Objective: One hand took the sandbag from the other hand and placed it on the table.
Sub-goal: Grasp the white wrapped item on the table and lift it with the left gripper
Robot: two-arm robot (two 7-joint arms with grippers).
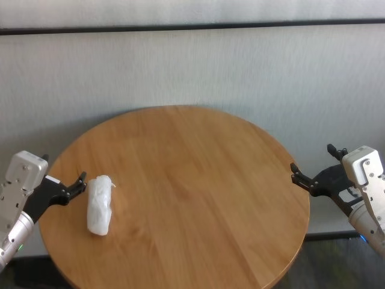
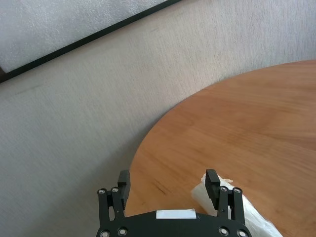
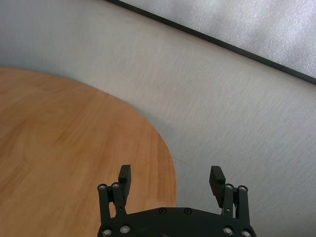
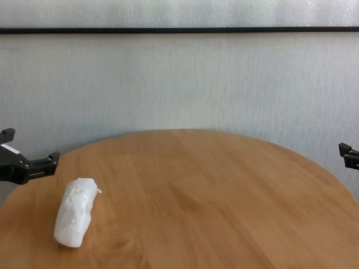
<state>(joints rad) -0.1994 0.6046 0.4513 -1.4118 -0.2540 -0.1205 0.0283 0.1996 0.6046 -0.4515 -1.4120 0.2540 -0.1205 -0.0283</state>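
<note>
The sandbag (image 1: 100, 205), a white lumpy pouch in clear plastic, lies on its side on the round wooden table (image 1: 198, 174) near the left rim; nothing holds it. It also shows in the chest view as the sandbag (image 4: 74, 212). My left gripper (image 1: 63, 168) hovers at the table's left edge just beside the bag, open and empty. In the left wrist view the left gripper (image 2: 168, 175) has its jaws spread, with the sandbag (image 2: 259, 222) beside one finger. My right gripper (image 1: 313, 158) hangs off the right rim, open and empty, and the right gripper (image 3: 170, 171) shows the same in its wrist view.
A pale textured wall (image 1: 192, 66) with a dark horizontal strip (image 1: 192, 27) stands behind the table. The table top (image 4: 213, 196) carries only the sandbag. Both arms sit outside the table's rim, one on each side.
</note>
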